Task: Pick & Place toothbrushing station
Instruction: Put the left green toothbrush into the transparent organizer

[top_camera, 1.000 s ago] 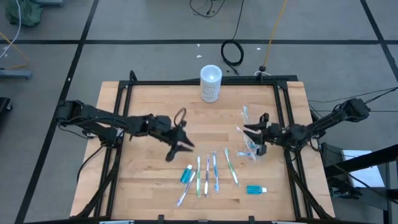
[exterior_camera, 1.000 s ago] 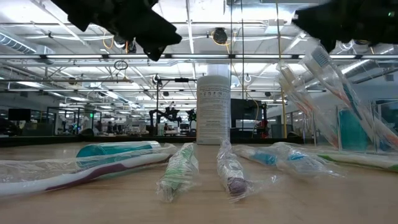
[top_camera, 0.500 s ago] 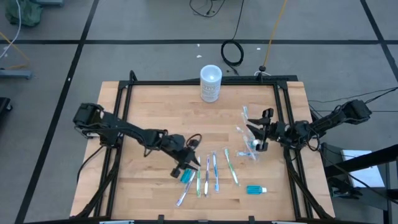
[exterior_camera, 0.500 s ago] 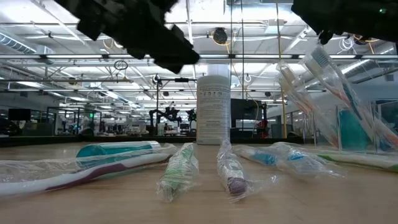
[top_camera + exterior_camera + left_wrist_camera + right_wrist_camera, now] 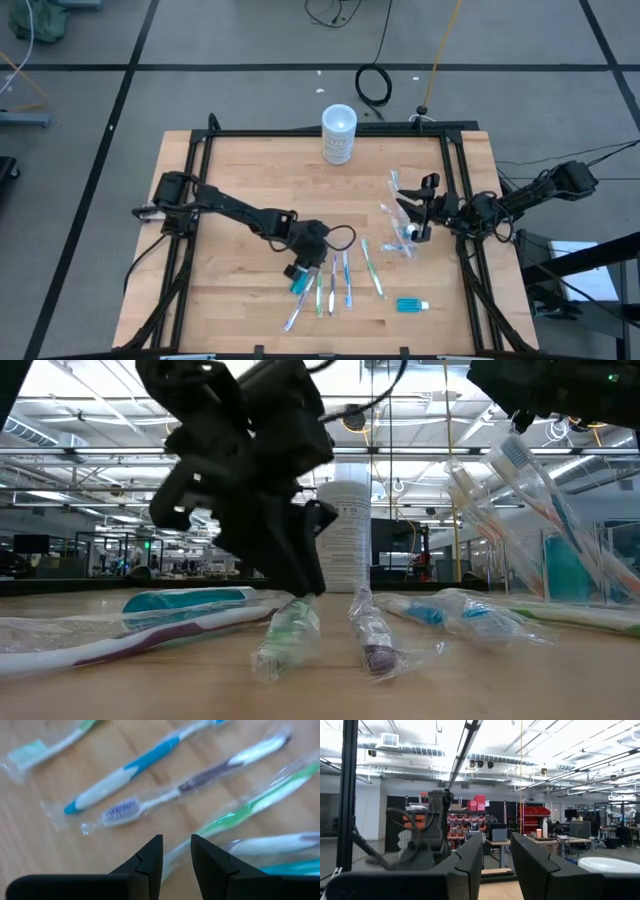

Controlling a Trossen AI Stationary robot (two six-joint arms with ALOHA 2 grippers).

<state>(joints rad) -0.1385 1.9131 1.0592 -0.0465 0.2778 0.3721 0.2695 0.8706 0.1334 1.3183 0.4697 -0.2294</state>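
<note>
Several wrapped toothbrushes lie side by side on the wooden table near its front, beside a teal tube. My left gripper hangs low over them, slanting down. Its fingers stand narrowly open just above a green toothbrush and hold nothing. At the right, a clear cup stands on the table with toothbrushes and a teal tube leaning in it. My right gripper hovers over the cup, tipped upward and narrowly open.
A frosted container with a white lid stands at the table's far edge. Another teal tube lies near the front right. A black frame rims the table. Bare wood is at the far left.
My left gripper has swung toward the table's right and near edges. It has sunk, rolling as it went, from the bare middle down to just above the row of toothbrushes. My right gripper has tipped its fingers upward a little beside the cup. Nothing on the table has moved.
</note>
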